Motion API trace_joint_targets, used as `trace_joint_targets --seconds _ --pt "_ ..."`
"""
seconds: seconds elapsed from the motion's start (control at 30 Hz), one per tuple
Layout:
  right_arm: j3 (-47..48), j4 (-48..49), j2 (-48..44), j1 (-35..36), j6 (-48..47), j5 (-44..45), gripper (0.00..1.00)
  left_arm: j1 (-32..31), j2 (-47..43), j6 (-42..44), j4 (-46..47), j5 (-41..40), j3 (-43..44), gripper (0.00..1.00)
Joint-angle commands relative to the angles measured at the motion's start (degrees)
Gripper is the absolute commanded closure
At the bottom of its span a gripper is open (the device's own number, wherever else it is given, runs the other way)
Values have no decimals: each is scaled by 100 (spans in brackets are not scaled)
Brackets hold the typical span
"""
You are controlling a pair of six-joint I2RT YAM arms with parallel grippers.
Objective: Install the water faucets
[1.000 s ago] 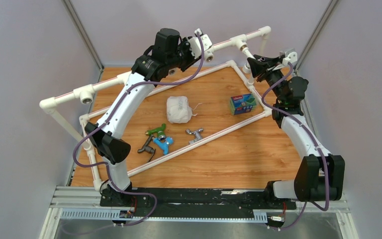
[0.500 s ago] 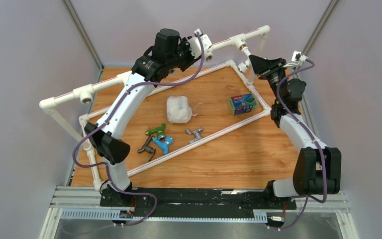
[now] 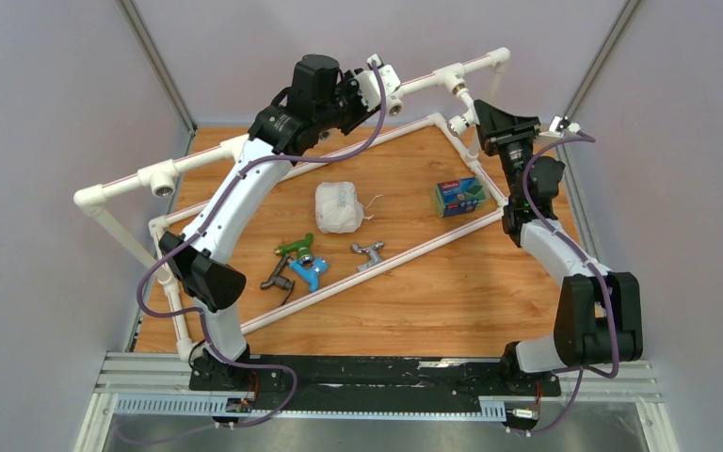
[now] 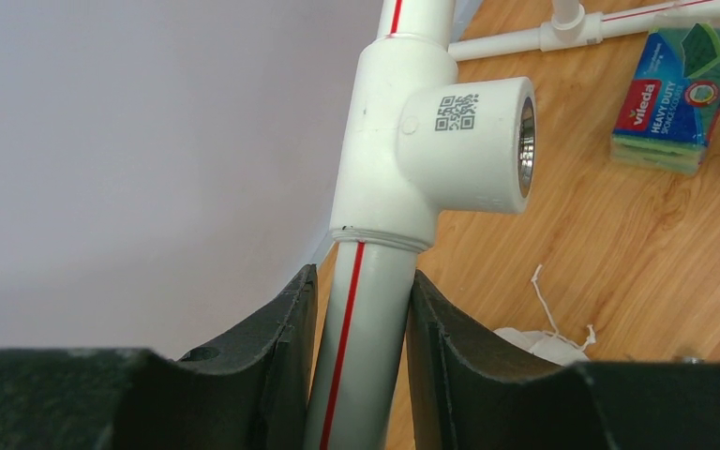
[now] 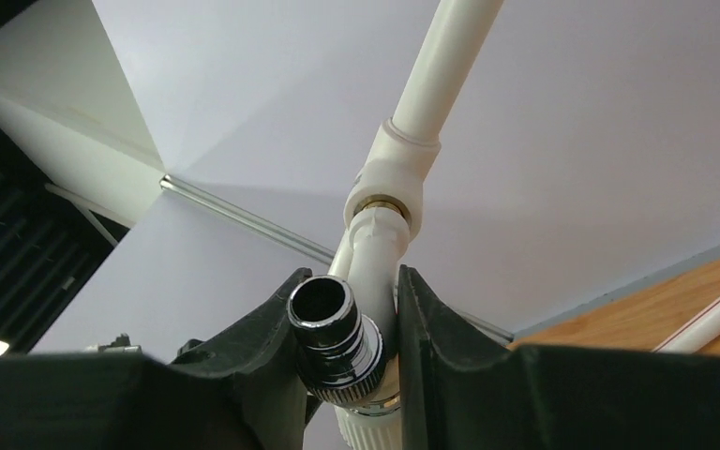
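Observation:
My left gripper [image 3: 381, 89] [image 4: 361, 281] is shut on the raised white pipe [image 4: 361, 328] with a red stripe, just below a tee fitting [image 4: 450, 141] with an open threaded socket. My right gripper [image 3: 480, 118] [image 5: 352, 281] is shut on the white faucet [image 5: 375, 253] [image 3: 467, 121], which has a chrome spout [image 5: 337, 337] and sits at the pipe's far-right fitting [image 5: 389, 178]. The green [image 3: 294, 248], blue [image 3: 309, 273], dark grey [image 3: 276, 280] and chrome [image 3: 369, 252] faucets lie on the wooden table.
A white cloth bundle [image 3: 338, 207] and a sponge pack [image 3: 459, 196] lie inside the low pipe frame [image 3: 414, 252]. Another tee fitting [image 3: 160, 179] is on the raised pipe's left part. Grey walls stand close on both sides.
My right wrist has rolled and swung left at the far-right fitting with the white faucet in its jaws. The left arm has not moved.

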Motion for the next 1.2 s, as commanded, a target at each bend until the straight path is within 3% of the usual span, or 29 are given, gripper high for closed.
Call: trace_joint_targets --seconds 0.0,0.23,0.37,0.47,0.63,0.77,1.17 --pt "56 -1277 350 520 2084 -26 100 -518 -229 -874 -953 809 -182 100" --pt "347 -2315 34 573 2445 281 100 -518 -238 -900 -944 712 -200 100" --pt "215 -2167 -116 547 2385 396 84 -509 -273 -909 -926 563 -217 100" --pt "39 -1904 -221 503 2271 431 64 -509 -282 -918 -918 440 -217 100" --pt "-251 -1271 -379 406 2104 449 50 -509 -291 -953 -882 334 -200 100" --pt "-339 -997 -450 318 1936 449 49 -509 -299 -962 -856 290 -174 100" --pt "-743 -505 -1126 72 653 439 33 -509 -317 -971 -856 185 -182 100"
